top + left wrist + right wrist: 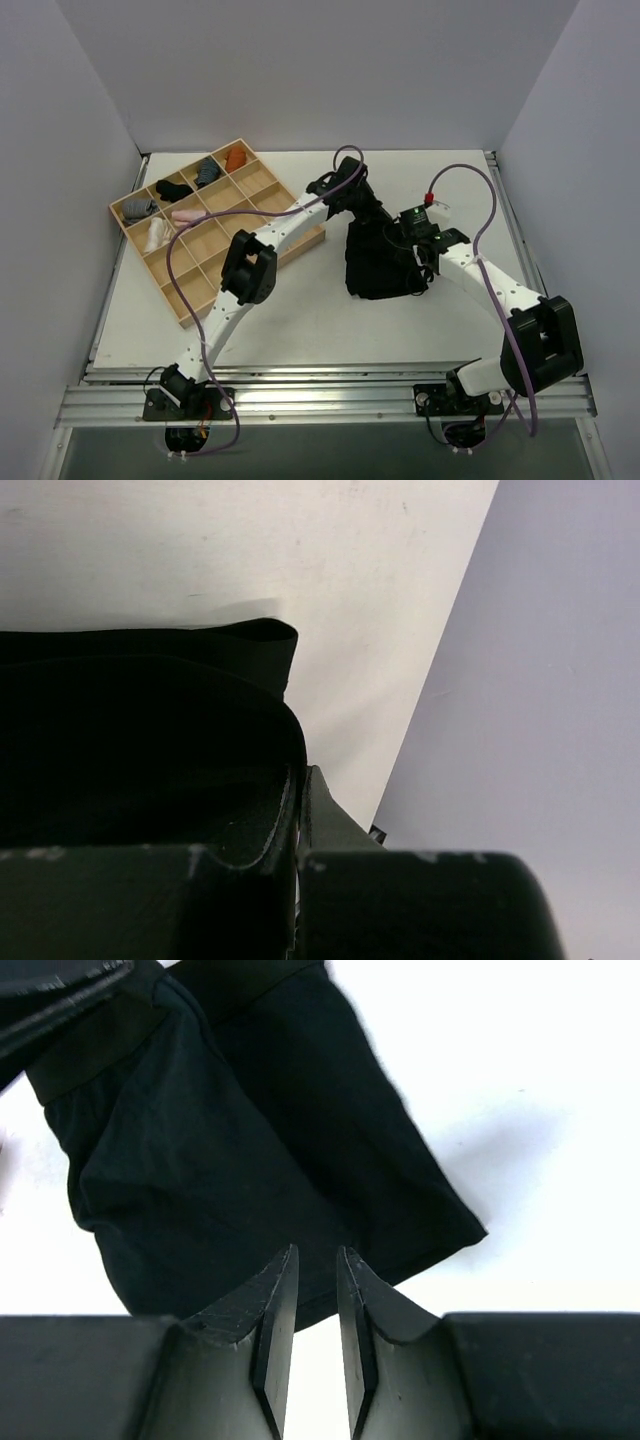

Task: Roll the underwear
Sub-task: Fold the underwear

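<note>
Three views split the scene between them. Only the overhead camera takes in the wooden tray [175,174] at the far left of the table [300,320], with small rolled bundles [172,188] in its far compartments, and both arms reaching in over the middle of the table.

Just right of the tray hangs the underwear [372,265], a dark drape held up by the left gripper. Its long axis runs from the far side toward the arm bases. The left gripper [352,208] sits at its far end.

The left wrist camera adds what the overhead view cannot. The left gripper [302,780] is clenched with its fingers pressed together. The underwear [130,730] spreads out to the left of them, and its edge curves down into the seam between the fingers.

The right wrist camera looks along the underwear [230,1140], which is draped and creased. A banded edge is at the far left, where the left gripper [60,985] pinches it.

The right gripper [316,1252] hovers at the garment's near right edge. Its fingers are parted by a narrow slot, with nothing between them and bare table showing through. From overhead, the right gripper [413,262] is hard to pick out against the black cloth.
</note>
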{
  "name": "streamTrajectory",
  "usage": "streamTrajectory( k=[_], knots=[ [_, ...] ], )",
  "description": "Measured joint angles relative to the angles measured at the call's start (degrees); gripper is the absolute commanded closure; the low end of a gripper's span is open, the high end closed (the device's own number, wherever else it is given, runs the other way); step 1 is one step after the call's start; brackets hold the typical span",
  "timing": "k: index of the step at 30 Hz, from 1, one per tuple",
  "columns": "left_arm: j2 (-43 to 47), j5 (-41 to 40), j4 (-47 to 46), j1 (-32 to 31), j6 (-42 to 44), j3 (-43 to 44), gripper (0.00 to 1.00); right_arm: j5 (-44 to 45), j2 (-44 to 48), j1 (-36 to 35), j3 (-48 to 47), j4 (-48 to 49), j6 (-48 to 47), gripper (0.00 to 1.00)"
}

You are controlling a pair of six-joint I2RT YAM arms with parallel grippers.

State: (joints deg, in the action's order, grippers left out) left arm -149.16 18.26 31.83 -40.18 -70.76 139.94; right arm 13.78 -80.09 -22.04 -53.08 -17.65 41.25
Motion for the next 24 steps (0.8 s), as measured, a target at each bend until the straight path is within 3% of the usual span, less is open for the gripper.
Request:
streamTrajectory(
  k=[3,4,6,7,11,17,24],
  knots=[
    [-1.18,0.92,-3.21,-0.52,-1.01,0.00,0.87,0.35,-0.04,0.76,-0.70,-0.85,0.74,0.75],
    [-1.60,1.31,-4.61,-0.70,-1.20,0.00,0.79,0.52,-0.07,0.98,-0.98,-1.09,0.90,0.73],
    [-2.36,2.03,-7.10,-1.20,-1.49,0.00,0.71,0.98,-0.07,1.27,-1.38,-1.49,1.09,0.72],
    [-2.64,2.51,-8.22,-1.44,-1.51,0.00,0.61,0.96,-0.07,1.77,-1.42,-1.55,1.03,0.73],
    [-2.49,3.82,-9.55,-2.03,-0.02,-0.52,0.48,0.07,-0.24,6.84,-1.42,-1.64,0.79,0.74],
    [2.23,4.20,-7.43,-1.16,5.66,-7.10,0.40,-0.96,-4.59,15.98,-1.75,-0.87,0.48,0.76],
    [13.68,-0.94,4.02,1.79,17.29,-12.74,0.40,-4.79,-9.60,18.60,0.09,2.95,-0.33,0.78]
  ],
)
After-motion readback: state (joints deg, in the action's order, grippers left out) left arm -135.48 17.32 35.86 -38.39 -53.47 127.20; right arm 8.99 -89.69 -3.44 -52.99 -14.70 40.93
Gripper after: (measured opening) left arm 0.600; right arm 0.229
